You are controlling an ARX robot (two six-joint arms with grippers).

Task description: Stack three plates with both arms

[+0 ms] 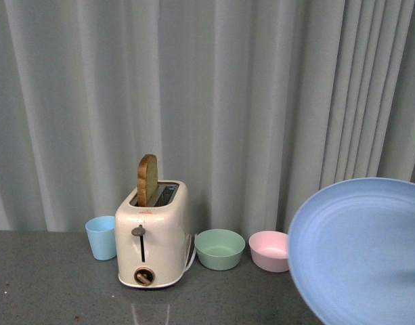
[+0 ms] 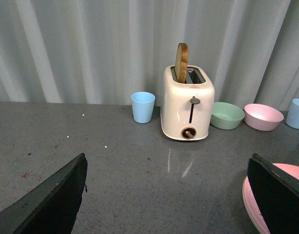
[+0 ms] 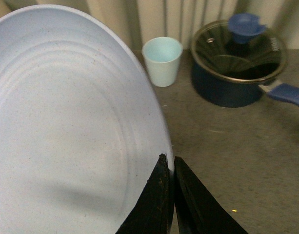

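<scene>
The light blue plate (image 1: 361,250) hangs tilted above the table at the right of the front view, its face towards the camera. My right gripper (image 3: 169,160) is shut on its rim, and the light blue plate (image 3: 66,126) fills most of the right wrist view. My left gripper (image 2: 169,168) is open over bare grey tabletop, nothing between its fingers (image 2: 51,200). The pink plate (image 2: 254,202) lies flat on the table, partly hidden behind one left finger. No cream-beige plate is in view. Neither arm shows in the front view.
A cream toaster (image 1: 153,237) with a slice of bread stands at the back by the curtain, between a light blue cup (image 1: 101,237) and a green bowl (image 1: 220,248) and pink bowl (image 1: 269,250). Another blue cup (image 3: 162,61) and a lidded dark blue pot (image 3: 234,63) stand farther right.
</scene>
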